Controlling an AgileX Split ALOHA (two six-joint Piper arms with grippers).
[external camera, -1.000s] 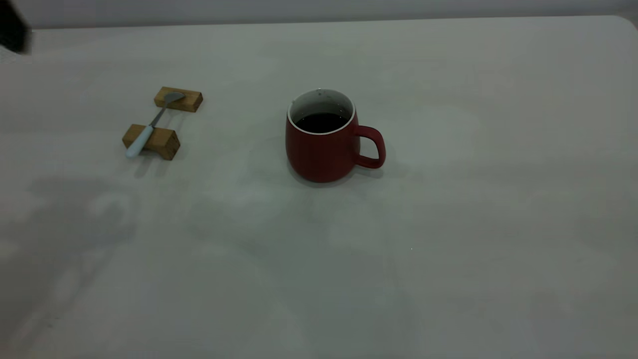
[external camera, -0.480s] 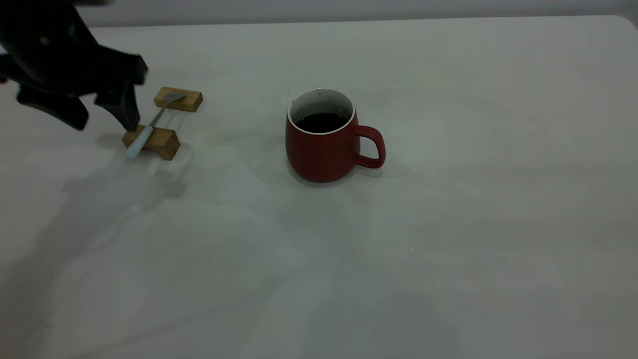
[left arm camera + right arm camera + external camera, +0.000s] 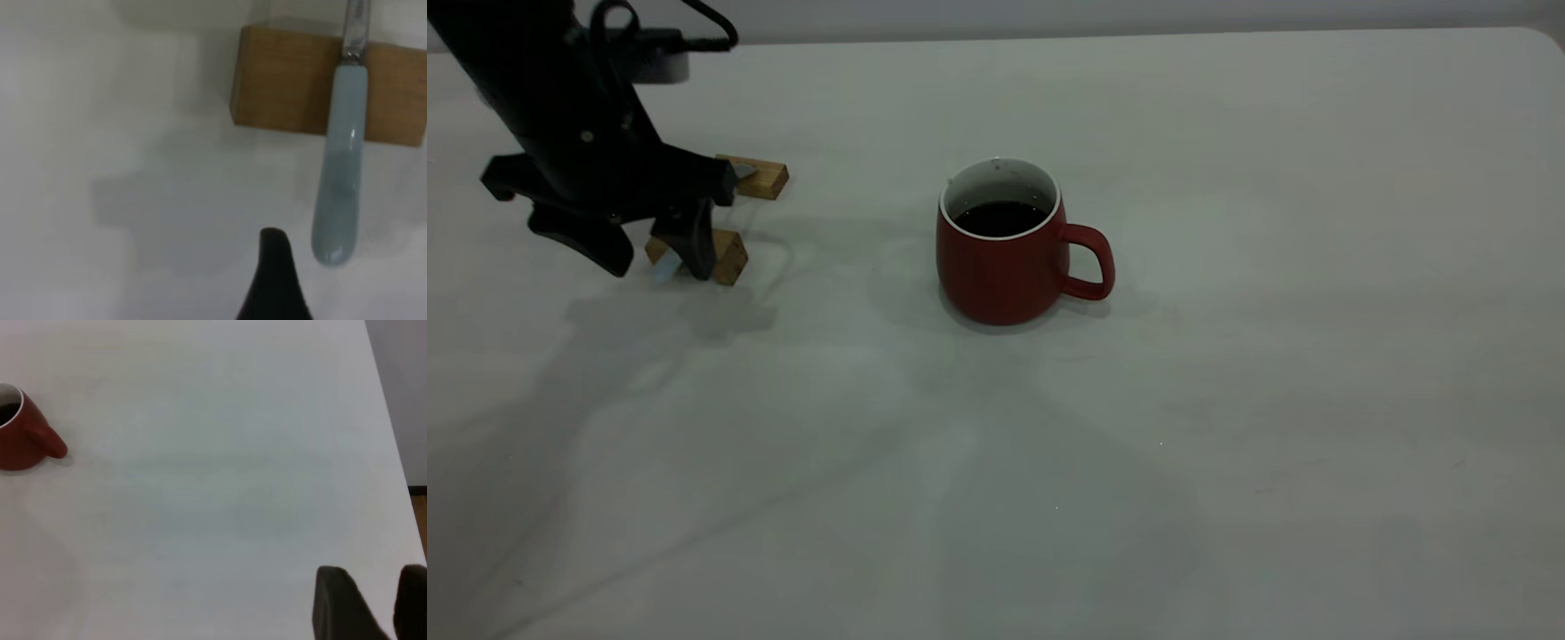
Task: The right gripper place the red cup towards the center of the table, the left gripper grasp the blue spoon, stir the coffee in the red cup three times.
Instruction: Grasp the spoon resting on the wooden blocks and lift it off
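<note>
Left gripper [image 3: 656, 258] hangs low over the near wooden block [image 3: 727, 255] with fingers [image 3: 692, 242] spread wide either side of the blue spoon [image 3: 340, 170], not touching it; the spoon lies bridged across that block and the far wooden block [image 3: 760, 177]. Red cup [image 3: 1003, 253] with dark coffee [image 3: 1000, 218] stands upright near the middle of the table [image 3: 1227, 400], handle toward the right side. Right gripper [image 3: 373, 603] sits well apart near the table edge, fingers slightly parted, holding nothing.
</note>
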